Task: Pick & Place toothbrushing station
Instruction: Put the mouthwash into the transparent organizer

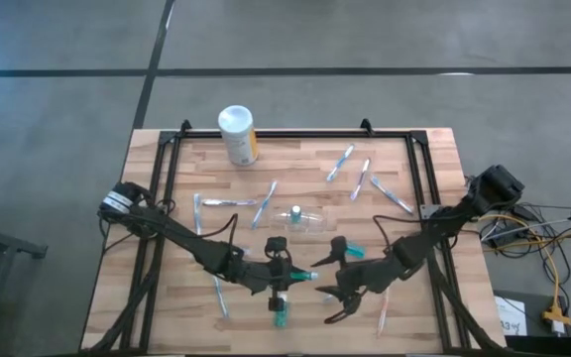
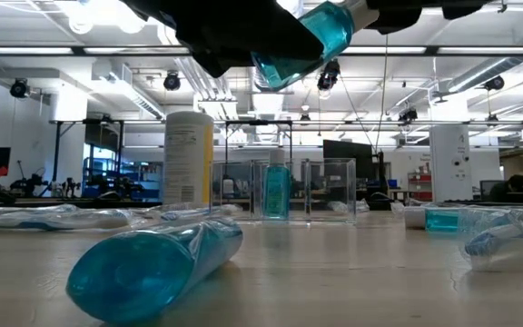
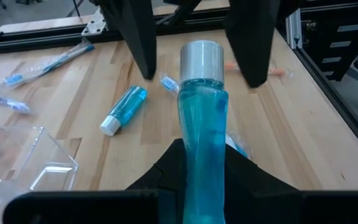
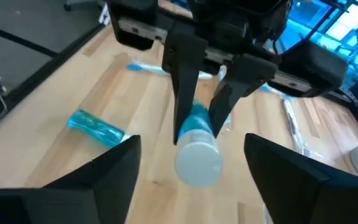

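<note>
- Clear cup (image 1: pixel 308 220): lies on its side mid-table, the reference landmark.
- Left gripper (image 1: pixel 284 273): just in front of the cup, clenched on a teal tube (image 3: pixel 201 124), cap forward.
- Right gripper (image 1: pixel 333 281): fingers spread around that cap, released.
- Step: handover likely; next, the right gripper must close.

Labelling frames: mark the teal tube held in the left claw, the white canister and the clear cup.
Teal tube with white cap (image 3: pixel 201 118), left wrist view, body.
White cylindrical canister (image 1: pixel 237 135), high view, side.
Clear plastic cup (image 1: pixel 303 219), high view, wall.
</note>
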You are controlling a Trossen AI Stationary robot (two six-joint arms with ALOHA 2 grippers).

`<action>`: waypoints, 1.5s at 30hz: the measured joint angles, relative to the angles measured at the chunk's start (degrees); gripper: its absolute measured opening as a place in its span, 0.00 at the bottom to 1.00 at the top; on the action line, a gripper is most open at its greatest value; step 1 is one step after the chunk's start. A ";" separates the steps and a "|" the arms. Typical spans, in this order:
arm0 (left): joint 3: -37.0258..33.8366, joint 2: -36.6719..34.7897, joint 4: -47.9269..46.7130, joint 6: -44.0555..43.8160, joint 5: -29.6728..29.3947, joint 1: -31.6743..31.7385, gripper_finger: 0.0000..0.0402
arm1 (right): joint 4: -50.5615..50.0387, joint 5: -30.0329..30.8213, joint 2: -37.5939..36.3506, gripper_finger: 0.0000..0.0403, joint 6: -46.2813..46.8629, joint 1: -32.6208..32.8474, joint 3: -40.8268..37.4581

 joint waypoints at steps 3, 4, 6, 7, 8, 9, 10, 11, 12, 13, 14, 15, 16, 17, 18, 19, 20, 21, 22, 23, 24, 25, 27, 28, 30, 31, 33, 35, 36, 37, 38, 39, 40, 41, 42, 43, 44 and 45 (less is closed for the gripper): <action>-0.04 0.00 0.00 0.00 0.00 0.00 0.16 | -0.08 -0.01 1.20 0.59 -0.23 -0.53 0.97; -0.07 0.00 -0.06 0.00 0.00 0.00 0.16 | -0.16 -0.02 1.38 0.55 -0.47 -0.71 1.20; -0.08 0.00 -0.33 0.00 0.00 0.00 0.16 | -0.08 0.00 1.74 0.48 -1.38 -0.77 1.73; -0.09 0.00 -0.38 0.00 -0.01 0.00 0.16 | -0.11 0.00 1.79 0.44 -1.84 -0.77 1.84; -0.09 0.00 -0.45 -0.01 -0.01 0.00 0.16 | -0.14 0.00 1.80 0.39 -2.21 -0.75 1.90; -0.09 0.00 -0.48 -0.02 0.00 0.00 0.16 | -0.13 0.00 1.78 0.35 -2.28 -0.74 1.98; -0.09 0.00 -0.48 -0.02 0.00 0.00 0.16 | -0.15 0.00 1.72 0.31 -2.35 -0.74 2.08; -0.09 0.00 -0.46 -0.04 -0.02 0.00 0.16 | -0.44 0.01 1.63 0.26 -2.42 -0.74 2.20; -0.09 0.00 -0.44 -0.15 -0.04 0.00 0.16 | -1.15 0.06 1.59 0.23 -2.45 -0.72 2.46; -0.09 0.00 -0.45 -0.15 -0.04 0.00 0.16 | -2.21 0.09 1.55 0.21 -2.28 -0.73 2.84; -0.09 0.00 -0.49 -0.16 -0.04 0.00 0.16 | -3.33 0.09 1.55 0.21 -1.95 -0.75 3.21; -0.11 0.00 -0.56 -0.23 -0.04 0.02 0.16 | -4.61 0.09 1.60 0.21 -1.56 -0.91 3.62; -0.11 0.00 -0.65 -0.28 -0.06 0.04 0.16 | -5.65 0.09 1.65 0.21 -1.17 -1.03 3.99; -0.11 0.00 -0.74 -0.31 -0.07 0.04 0.16 | -6.18 0.02 1.72 0.21 -0.98 -1.17 4.18; -0.11 0.00 -0.83 -0.33 -0.08 0.04 0.16 | -6.59 0.00 1.77 0.21 -0.66 -1.33 4.34; -0.13 0.00 -0.83 -0.35 -0.09 0.04 0.16 | -6.91 -0.01 1.81 0.21 -0.50 -1.38 4.44; -0.13 0.00 -0.83 -0.33 -0.09 0.04 0.16 | -7.02 -0.01 1.81 0.21 -0.50 -1.48 4.47; -0.13 0.00 -0.83 -0.35 -0.09 0.04 0.16 | -7.07 -0.02 1.81 0.21 -0.57 -1.51 4.47; -0.13 0.00 -0.84 -0.33 -0.09 0.04 0.16 | -7.07 -0.03 1.81 0.21 -0.72 -1.58 4.47; -0.13 0.00 -0.85 -0.33 -0.09 0.04 0.16 | -7.07 -0.01 1.81 0.21 -0.87 -1.60 4.47; -0.13 0.00 -0.83 -0.32 -0.12 0.04 0.16 | -7.08 0.17 1.81 0.21 -1.09 -1.60 4.47; -0.13 0.00 -0.81 -0.30 -0.11 0.04 0.17 | -7.10 0.24 1.81 0.21 -1.28 -1.60 4.47; -0.13 0.00 -0.78 -0.28 -0.11 0.04 0.20 | -7.15 0.22 1.76 0.21 -1.31 -1.65 4.47; -0.13 0.00 -0.72 -0.16 -0.13 0.04 0.22 | -7.22 0.19 1.70 0.21 -1.28 -1.66 4.47; -0.13 0.00 -0.56 -0.13 -0.09 0.04 0.27 | -7.35 -0.01 1.54 0.21 -1.36 -1.71 4.45; -0.13 -0.10 -0.48 -0.11 -0.03 0.01 0.30 | -7.44 -0.11 1.42 0.21 -1.43 -1.71 4.45; -0.13 -0.47 -0.39 -0.01 -0.01 -0.09 0.35 | -8.33 -0.26 0.99 0.21 -1.52 -1.71 4.30; -0.08 -1.06 -0.80 0.55 0.04 -0.27 0.40 | -8.61 -0.46 0.52 0.21 -1.53 -1.76 4.27; -0.07 -1.34 -1.41 1.15 0.03 -0.38 0.43 | -8.91 -0.80 0.03 0.21 -1.56 -1.79 4.27; -0.07 -1.69 -2.37 1.48 0.01 -0.50 0.45 | -8.95 -1.07 -0.50 0.21 -1.54 -1.98 4.27; -0.07 -2.08 -3.24 1.63 0.03 -0.58 0.47 | -9.04 -1.16 -1.00 0.21 -1.45 -2.13 4.28; -0.07 -2.72 -4.31 1.52 0.00 -0.62 0.50 | -9.59 -1.16 -1.53 0.21 -1.33 -2.29 4.30; -0.07 -3.44 -5.84 0.91 -0.02 -0.68 0.51 | -10.46 -1.18 -2.16 0.21 -1.36 -2.47 4.30; -0.07 -4.51 -7.90 -0.40 -0.01 -0.75 0.53 | -11.39 -1.23 -2.69 0.21 -1.34 -2.80 4.30; -0.07 -5.53 -10.25 -2.04 -0.09 -0.90 0.54 | -12.25 -1.33 -3.34 0.21 -1.05 -3.31 4.40; -0.07 -6.56 -12.68 -3.96 -0.14 -1.07 0.55 | -14.70 -1.36 -4.14 0.21 -0.22 -3.86 5.00; -0.13 -7.40 -15.20 -5.81 -0.36 -1.51 0.55 | -17.87 -1.36 -4.90 0.21 1.20 -4.51 6.06; -0.49 -8.11 -17.20 -7.54 -0.77 -2.10 0.55 | -21.29 -1.37 -5.26 0.21 3.03 -5.36 7.76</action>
